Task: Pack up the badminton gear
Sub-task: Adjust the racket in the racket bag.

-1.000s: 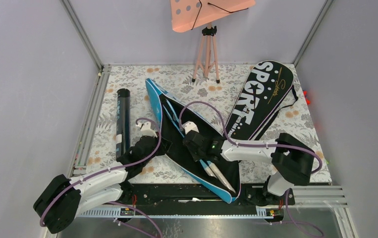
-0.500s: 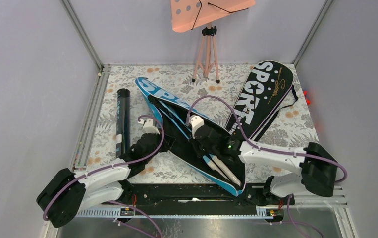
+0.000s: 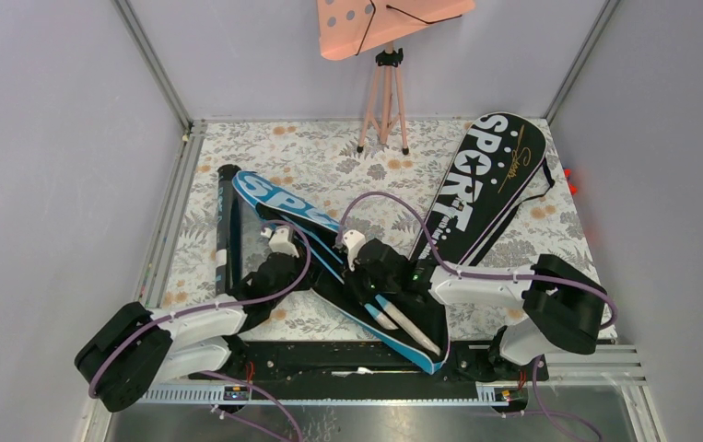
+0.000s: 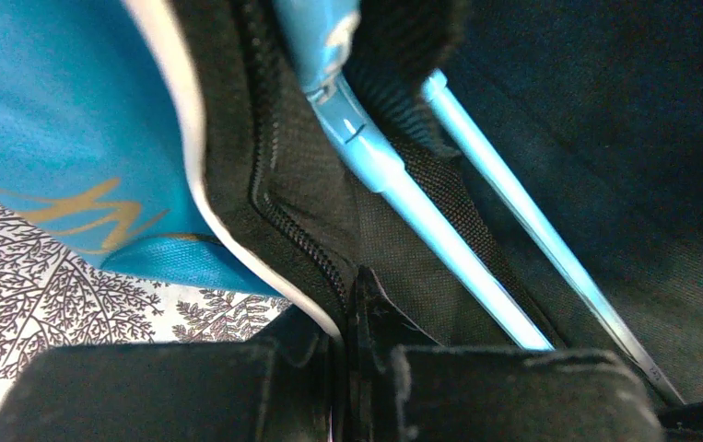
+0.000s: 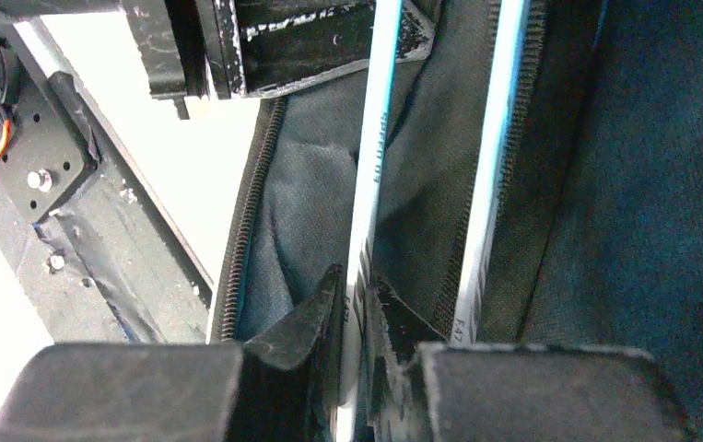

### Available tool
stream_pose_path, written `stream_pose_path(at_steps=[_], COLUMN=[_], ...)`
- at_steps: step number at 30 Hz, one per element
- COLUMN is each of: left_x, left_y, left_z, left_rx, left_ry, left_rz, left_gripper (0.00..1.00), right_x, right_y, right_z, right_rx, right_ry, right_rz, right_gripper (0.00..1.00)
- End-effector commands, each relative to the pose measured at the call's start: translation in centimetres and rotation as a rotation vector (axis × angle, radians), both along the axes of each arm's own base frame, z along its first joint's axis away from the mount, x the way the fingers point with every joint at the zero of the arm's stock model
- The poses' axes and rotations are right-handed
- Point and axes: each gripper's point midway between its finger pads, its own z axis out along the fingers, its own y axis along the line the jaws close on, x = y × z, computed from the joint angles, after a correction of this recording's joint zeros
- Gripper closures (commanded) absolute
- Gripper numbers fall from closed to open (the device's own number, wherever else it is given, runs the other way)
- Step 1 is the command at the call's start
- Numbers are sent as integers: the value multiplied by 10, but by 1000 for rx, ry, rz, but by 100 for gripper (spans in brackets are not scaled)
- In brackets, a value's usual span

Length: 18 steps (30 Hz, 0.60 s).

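- The blue SPORT bag lies open across the middle of the floral table, with its narrow end toward the arms' bases. 2 rackets lie inside it, their grips pointing at the near edge.
- The left gripper is pinched tight on the bag's zip edge. The cloth looks thin and floppy, so I judge it sags wherever it is not held. The piped rim beside the zip seems the firmest place to take it.
- The right gripper stands narrow, with 1 finger on each side of a racket shaft. I cannot tell whether it presses the shaft or merely straddles it. A second shaft lies just beside, apart from the fingers.
- The shafts look light, thin and smooth, so they are likely slippery and springy under a pinch. The padded grips would probably give a surer hold.
- The black SPORT bag lies flat to the right. The black tube lies on the left, touching or just beside the blue bag's flap. It looks rigid and round, apt to roll.
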Motion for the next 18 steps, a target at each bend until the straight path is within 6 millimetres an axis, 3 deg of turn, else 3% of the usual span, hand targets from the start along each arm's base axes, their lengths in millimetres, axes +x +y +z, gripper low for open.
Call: stream_pose_path(at_steps=[1, 4, 9, 11, 14, 18], left_x=[5, 6, -3, -8, -15, -20], left_y=[-17, -18, -18, -16, -9, 9], left_z=[21, 24, 37, 54, 79, 104], left_rx=[-77, -82, -122, -162, -202, -220], left_ry=[-65, -64, -70, -108, -176, -259], left_rz=[-49, -48, -68, -80, -88, -40], left_gripper=[100, 100, 100, 100, 100, 95], right_x=[-53, -46, 5, 26, 36, 41], right_y=[43, 38, 4, -16, -46, -65], right_z=[45, 43, 12, 0, -17, -26], right_rx=[244, 232, -35, -151, -295, -369], right_ry=[-30, -53, -115, -168, -211, -248], right_rz=[416, 366, 51, -74, -135, -169], right_gripper=[100, 100, 100, 100, 100, 100])
